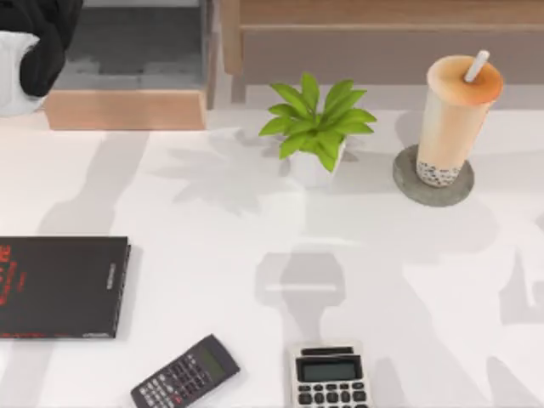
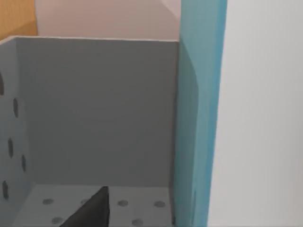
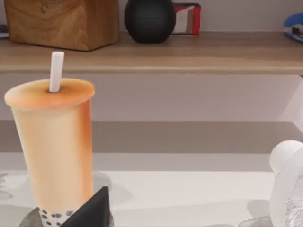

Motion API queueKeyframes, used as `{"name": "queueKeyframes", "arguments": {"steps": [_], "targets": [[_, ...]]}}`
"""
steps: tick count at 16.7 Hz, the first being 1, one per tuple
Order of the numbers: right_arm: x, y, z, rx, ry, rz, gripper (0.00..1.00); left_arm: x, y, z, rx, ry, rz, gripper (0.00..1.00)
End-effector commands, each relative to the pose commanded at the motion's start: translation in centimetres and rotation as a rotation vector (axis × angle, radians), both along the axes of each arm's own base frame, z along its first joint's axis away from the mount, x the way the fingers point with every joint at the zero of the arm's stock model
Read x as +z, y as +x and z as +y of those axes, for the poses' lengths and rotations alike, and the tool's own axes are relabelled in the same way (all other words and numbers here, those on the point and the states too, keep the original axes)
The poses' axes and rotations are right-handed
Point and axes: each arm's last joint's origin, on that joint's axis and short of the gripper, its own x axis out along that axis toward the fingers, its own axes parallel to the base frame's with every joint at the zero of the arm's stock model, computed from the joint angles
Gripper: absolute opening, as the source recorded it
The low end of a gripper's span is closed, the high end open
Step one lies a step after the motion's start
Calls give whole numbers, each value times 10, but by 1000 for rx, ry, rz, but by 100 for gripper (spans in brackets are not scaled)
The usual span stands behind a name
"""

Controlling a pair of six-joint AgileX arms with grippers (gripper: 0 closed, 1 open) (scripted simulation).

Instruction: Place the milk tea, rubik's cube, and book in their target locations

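Note:
The milk tea point(image 1: 450, 119) stands upright on the round grey coaster point(image 1: 412, 189) at the back right. In the right wrist view the milk tea point(image 3: 54, 146) stands free, a little beyond the dark tip of my right gripper point(image 3: 92, 213). The teal book point(image 2: 199, 118) stands upright inside a grey bin point(image 2: 94, 109), beside my left gripper point(image 2: 92, 213) with bin floor showing between them. My left arm point(image 1: 38, 42) hangs over the bin point(image 1: 136, 47) at the back left. The rubik's cube is out of view.
A flat black book point(image 1: 59, 285) lies at the left edge. A potted plant point(image 1: 316, 127) stands mid-back. Two calculators point(image 1: 185, 374) point(image 1: 330, 376) lie along the front edge. A wooden shelf point(image 1: 382, 38) runs along the back. A white object point(image 3: 289, 184) sits near the cup.

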Motion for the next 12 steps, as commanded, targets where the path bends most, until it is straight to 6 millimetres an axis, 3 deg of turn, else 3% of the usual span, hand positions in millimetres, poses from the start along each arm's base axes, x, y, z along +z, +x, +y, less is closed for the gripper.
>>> {"name": "queueKeyframes", "arguments": {"steps": [6,10,12], "targets": [[0,0,0,0,0,0,100,0,26,-2,-2,0,-2,100],[0,0,0,0,0,0,100,0,27,-2,-2,0,-1,100],[0,0,0,0,0,0,100,0,27,-2,-2,0,-1,85]]}}
